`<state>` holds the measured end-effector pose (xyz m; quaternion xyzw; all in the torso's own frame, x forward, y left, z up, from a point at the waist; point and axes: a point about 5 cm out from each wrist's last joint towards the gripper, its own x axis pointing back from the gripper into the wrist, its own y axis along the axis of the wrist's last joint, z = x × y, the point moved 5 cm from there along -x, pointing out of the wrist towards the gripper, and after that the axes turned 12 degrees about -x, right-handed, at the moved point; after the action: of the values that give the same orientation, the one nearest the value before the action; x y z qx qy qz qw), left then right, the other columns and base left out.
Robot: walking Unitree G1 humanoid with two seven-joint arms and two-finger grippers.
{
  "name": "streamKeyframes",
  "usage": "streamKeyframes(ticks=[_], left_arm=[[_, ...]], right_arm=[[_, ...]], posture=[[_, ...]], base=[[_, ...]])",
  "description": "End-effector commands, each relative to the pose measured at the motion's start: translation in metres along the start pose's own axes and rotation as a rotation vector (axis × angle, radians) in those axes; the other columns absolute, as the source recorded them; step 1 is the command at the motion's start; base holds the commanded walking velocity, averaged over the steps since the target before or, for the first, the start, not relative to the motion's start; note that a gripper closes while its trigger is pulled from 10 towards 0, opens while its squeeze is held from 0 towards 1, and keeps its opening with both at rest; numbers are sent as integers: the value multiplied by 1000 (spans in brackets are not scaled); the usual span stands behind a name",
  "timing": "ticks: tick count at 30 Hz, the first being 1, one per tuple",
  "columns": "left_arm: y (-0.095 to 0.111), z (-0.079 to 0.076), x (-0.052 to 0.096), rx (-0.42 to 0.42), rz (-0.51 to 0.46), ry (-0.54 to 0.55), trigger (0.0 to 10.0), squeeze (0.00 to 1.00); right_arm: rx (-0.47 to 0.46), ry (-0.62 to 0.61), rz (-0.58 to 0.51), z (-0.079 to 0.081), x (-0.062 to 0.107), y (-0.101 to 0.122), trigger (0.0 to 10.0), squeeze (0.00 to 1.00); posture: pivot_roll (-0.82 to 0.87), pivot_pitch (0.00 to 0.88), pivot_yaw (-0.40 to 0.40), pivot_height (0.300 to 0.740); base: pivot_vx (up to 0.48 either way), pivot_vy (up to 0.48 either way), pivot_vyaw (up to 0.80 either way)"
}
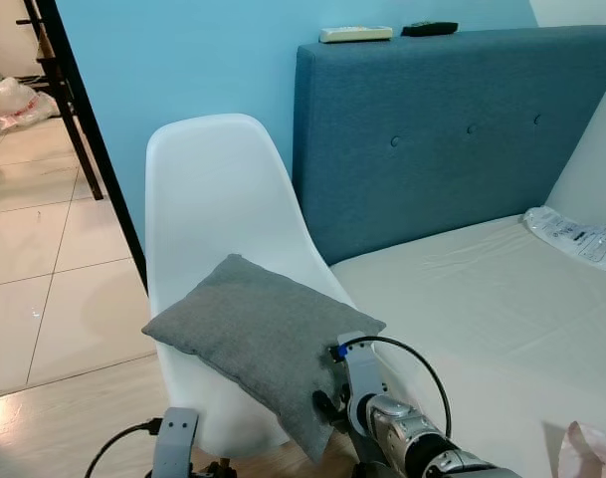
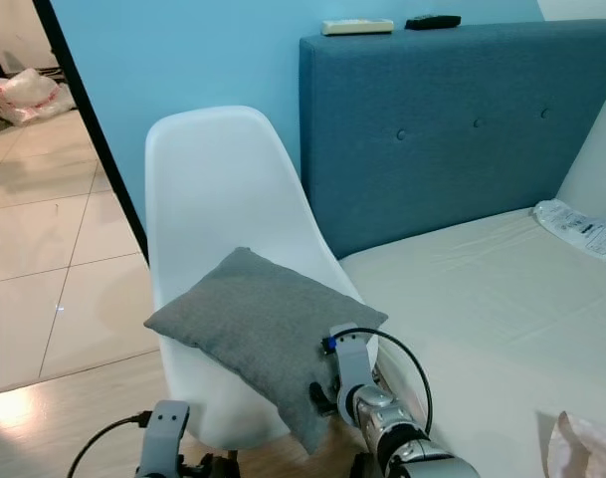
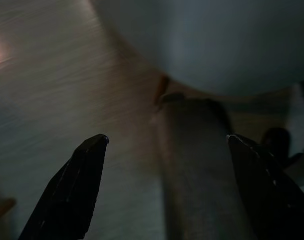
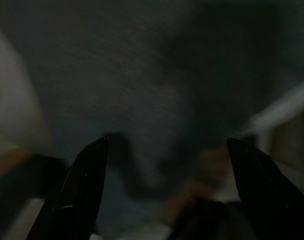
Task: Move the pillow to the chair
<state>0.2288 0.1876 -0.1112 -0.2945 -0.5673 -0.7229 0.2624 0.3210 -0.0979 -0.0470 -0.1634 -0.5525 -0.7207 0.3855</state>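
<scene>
Pillow [image 1: 261,344], grey fabric, lies tilted on the seat of the white chair [image 1: 215,189], one corner high toward the chair's left edge, the lower end hanging over the seat's front edge on the bed side. Chair stands on a wood-look floor [image 1: 64,423] just beside the bed [image 1: 482,319], whose blue headboard [image 1: 452,129] sits against a light blue wall.

Right gripper [image 4: 164,150] is at the pillow's lower end; in the head views its wrist and black cable loop sit just below and against the fabric. The right wrist view shows its two black fingers [image 4: 87,185] spread wide apart with grey fabric close in front, nothing clamped between them. Contact with the pillow cannot be confirmed.

Left gripper [image 3: 166,145] is low beside the chair, fingers likewise spread apart, aimed at the floor and the underside of the white seat; it holds nothing.

Two remotes [image 1: 355,34] lie on top of the headboard. A clear plastic package [image 1: 571,236] rests on the mattress near the wall.
</scene>
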Motion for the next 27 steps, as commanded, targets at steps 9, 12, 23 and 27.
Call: streamKeyframes(ticks=[9, 12, 23, 27], left_arm=[[-33, 38, 9, 19, 146, 175, 10000, 0], [-34, 41, 9, 61, 152, 192, 10000, 0], [-26, 32, 6, 123, 129, 177, 10000, 0], [-24, 31, 5, 131, 123, 179, 10000, 0]], right_arm=[[-211, 51, -184, -13, 9, 30, 10000, 0], [-197, 28, -136, -11, 7, 11, 10000, 0], [-79, 56, 80, 16, 2, -65, 10000, 0], [-9, 73, 144, 21, 4, -87, 10000, 0]], posture=[[57, 0, -40, 620], [63, 0, -43, 635], [79, 0, -55, 685], [83, 0, -62, 705]], base=[[0, 0, 0], [0, 0, 0], [0, 0, 0], [0, 0, 0]])
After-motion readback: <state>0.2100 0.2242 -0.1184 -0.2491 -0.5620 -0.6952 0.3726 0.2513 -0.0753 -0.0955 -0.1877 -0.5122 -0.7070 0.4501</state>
